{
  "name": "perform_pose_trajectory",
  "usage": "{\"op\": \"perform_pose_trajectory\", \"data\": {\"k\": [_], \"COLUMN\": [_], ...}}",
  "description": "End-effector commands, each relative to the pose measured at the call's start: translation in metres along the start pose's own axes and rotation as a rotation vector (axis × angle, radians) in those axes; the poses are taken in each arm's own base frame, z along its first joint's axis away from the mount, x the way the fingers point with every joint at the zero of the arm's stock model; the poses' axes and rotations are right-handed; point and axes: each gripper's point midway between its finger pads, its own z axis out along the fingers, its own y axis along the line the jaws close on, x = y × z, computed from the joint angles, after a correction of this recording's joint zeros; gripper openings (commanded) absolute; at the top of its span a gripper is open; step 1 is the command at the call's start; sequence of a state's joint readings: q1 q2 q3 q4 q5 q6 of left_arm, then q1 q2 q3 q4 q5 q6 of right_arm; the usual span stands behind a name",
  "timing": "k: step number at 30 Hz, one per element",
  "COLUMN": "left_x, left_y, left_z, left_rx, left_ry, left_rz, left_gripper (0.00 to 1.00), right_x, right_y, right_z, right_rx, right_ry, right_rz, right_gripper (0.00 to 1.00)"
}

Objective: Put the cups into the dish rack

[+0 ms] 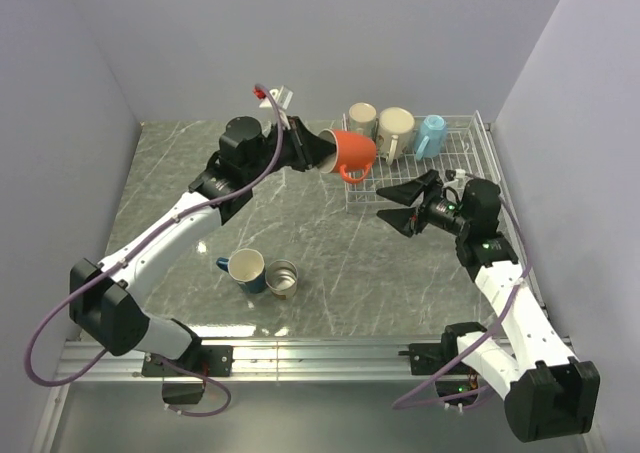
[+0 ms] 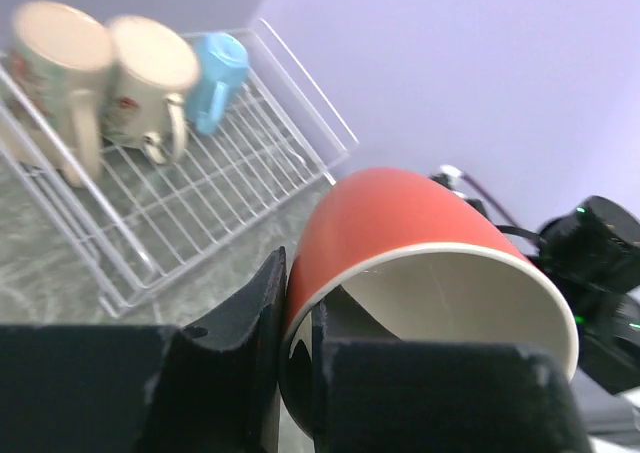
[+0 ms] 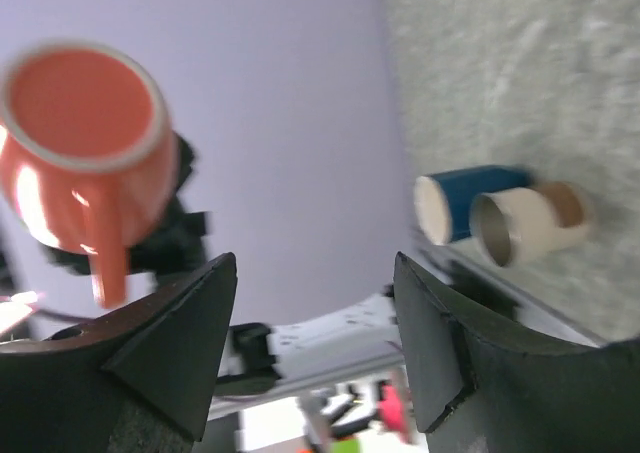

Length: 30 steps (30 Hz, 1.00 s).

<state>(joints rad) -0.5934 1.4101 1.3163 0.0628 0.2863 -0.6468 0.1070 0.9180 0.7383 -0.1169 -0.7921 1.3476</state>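
My left gripper point(image 1: 322, 151) is shut on the rim of the orange mug point(image 1: 352, 153), one finger inside and one outside. It holds the mug tilted in the air at the left edge of the white wire dish rack point(image 1: 455, 163). In the left wrist view the mug point(image 2: 400, 223) fills the foreground at the gripper point(image 2: 300, 303). A cream mug point(image 1: 362, 121), a whitish mug point(image 1: 396, 131) and a light blue mug point(image 1: 430, 135) stand in the rack's far end. My right gripper point(image 1: 405, 203) is open and empty at the rack's near side. The right wrist view shows the orange mug point(image 3: 80, 143).
A dark blue mug point(image 1: 243, 270) and a small grey metallic mug point(image 1: 282, 278) sit side by side on the marble table near the front; both show in the right wrist view point(image 3: 465, 203) point(image 3: 520, 223). Grey walls close in the table on three sides.
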Motion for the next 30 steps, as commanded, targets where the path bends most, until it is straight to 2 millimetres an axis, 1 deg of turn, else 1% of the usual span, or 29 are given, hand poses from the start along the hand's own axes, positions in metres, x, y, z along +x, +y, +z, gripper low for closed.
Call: {"op": "perform_pose_trajectory", "data": {"k": [1, 3, 5, 7, 9, 10, 12, 13, 16, 21, 26, 30], "left_x": [-0.016, -0.017, -0.021, -0.018, -0.019, -0.023, -0.022, -0.024, -0.026, -0.024, -0.018, -0.015], "left_y": [-0.033, -0.033, -0.034, -0.033, -0.034, -0.038, -0.039, -0.042, -0.043, -0.046, -0.051, -0.053], "left_z": [0.003, 0.004, 0.004, 0.006, 0.007, 0.007, 0.009, 0.009, 0.011, 0.016, 0.020, 0.024], "left_rx": [0.156, 0.161, 0.161, 0.159, 0.167, 0.183, 0.193, 0.205, 0.214, 0.237, 0.248, 0.255], "left_ry": [-0.057, -0.066, -0.071, -0.064, -0.070, -0.082, -0.078, -0.085, -0.095, -0.084, -0.070, -0.065], "left_rz": [-0.030, -0.038, -0.040, -0.044, -0.054, -0.065, -0.079, -0.086, -0.101, -0.112, -0.122, -0.131], "left_gripper": [0.01, 0.01, 0.01, 0.00, 0.00, 0.01, 0.01, 0.00, 0.01, 0.00, 0.01, 0.01], "right_x": [0.011, 0.011, 0.013, 0.014, 0.013, 0.012, 0.011, 0.009, 0.004, 0.004, 0.006, 0.013], "right_y": [0.085, 0.095, 0.110, 0.120, 0.120, 0.116, 0.112, 0.110, 0.106, 0.112, 0.125, 0.133], "right_z": [-0.021, -0.024, -0.030, -0.033, -0.031, -0.027, -0.024, -0.021, -0.015, -0.006, 0.001, 0.006], "right_rx": [-0.358, -0.396, -0.453, -0.485, -0.473, -0.453, -0.438, -0.427, -0.410, -0.416, -0.450, -0.473], "right_ry": [0.039, 0.037, 0.036, 0.036, 0.039, 0.040, 0.041, 0.039, 0.037, 0.057, 0.088, 0.121], "right_rz": [-0.046, -0.047, -0.073, -0.097, -0.110, -0.099, -0.108, -0.113, -0.107, -0.100, -0.107, -0.114], "right_gripper": [0.71, 0.71, 0.71, 0.71, 0.71, 0.71, 0.71, 0.71, 0.70, 0.69, 0.61, 0.54]}}
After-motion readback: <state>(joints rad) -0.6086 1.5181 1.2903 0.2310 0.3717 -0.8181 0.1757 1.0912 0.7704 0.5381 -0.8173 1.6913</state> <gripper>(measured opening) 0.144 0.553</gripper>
